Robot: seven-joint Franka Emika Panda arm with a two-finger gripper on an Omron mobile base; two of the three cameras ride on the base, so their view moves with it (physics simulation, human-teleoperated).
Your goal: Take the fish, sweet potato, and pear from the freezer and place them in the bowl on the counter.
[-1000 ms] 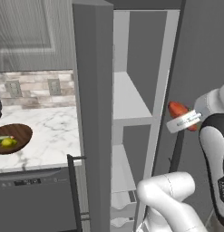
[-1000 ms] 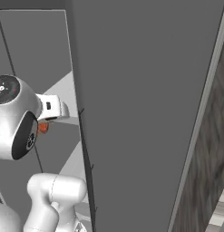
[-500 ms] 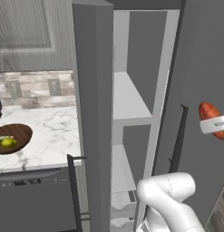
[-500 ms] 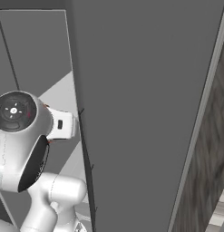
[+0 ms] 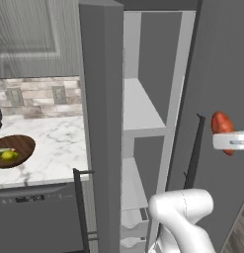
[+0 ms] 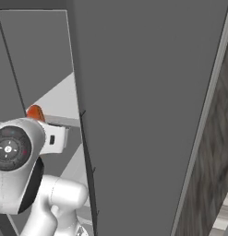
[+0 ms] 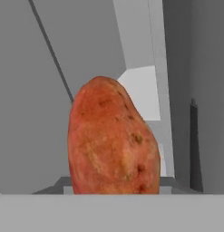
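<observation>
Gripper (image 5: 231, 141) is pinching the sweet potato (image 5: 222, 126), with its fingers part way apart because the potato sits between them. In the hand view the sweet potato (image 7: 112, 140) stands tall, its long way running across the fingers, with the round end poking up above them.

Use the freezer (image 5: 158, 99) as the landmark. The held potato is out in front of the freezer's open right door, on the far right side of the left base view, clear of the white shelves. In the right base view the orange tip (image 6: 35, 112) peeks up behind the arm, just beside the dark door edge.

The bowl (image 5: 14, 149) sits on the counter (image 5: 49, 153), on the other side of the freezer, past its left door. The pear (image 5: 8, 155) already lies in it, with a thin pale green thing beside it (likely the fish, but it is too small to be sure).

So the bowl lies well off to the left of the gripper, and lower. I think the potato must swing left, around the open left door, to get there. That door edge is the thing it could bump.
</observation>
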